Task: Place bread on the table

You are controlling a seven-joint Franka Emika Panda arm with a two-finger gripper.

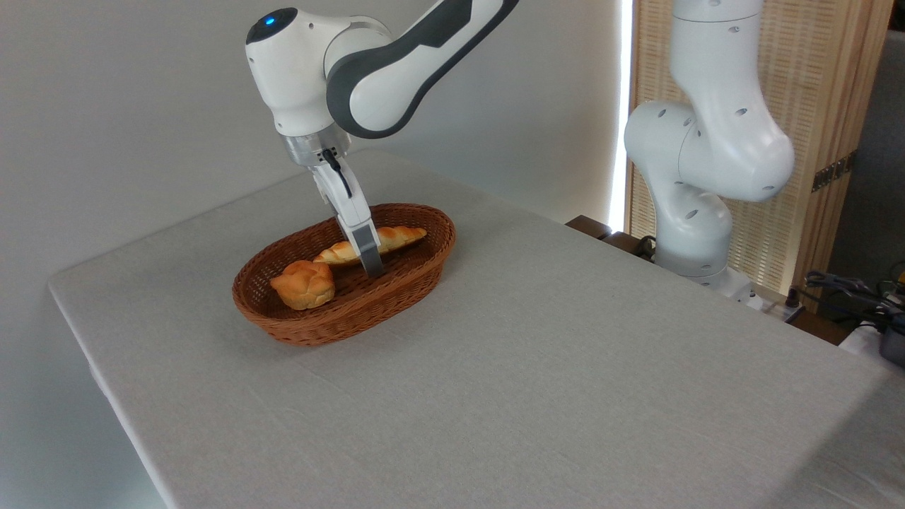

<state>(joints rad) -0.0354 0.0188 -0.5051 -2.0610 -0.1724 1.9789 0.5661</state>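
The bread [400, 237], a long golden braided loaf, lies inside a brown wicker basket [311, 334] on the grey-clothed table [537, 367]. My gripper [369, 260] reaches down into the basket at the loaf's middle. One grey finger [366, 249] stands in front of the loaf and covers its centre, with its tip low near the basket floor. The other finger is hidden behind it, but the jaws stand fully open and do not press on the loaf.
A small round knobbly bun [304, 284] rests in the basket's left end, close to the gripper. The arm's white base [696, 233] stands past the table's far right edge, with cables [848, 286] beside it. A wall runs behind the table.
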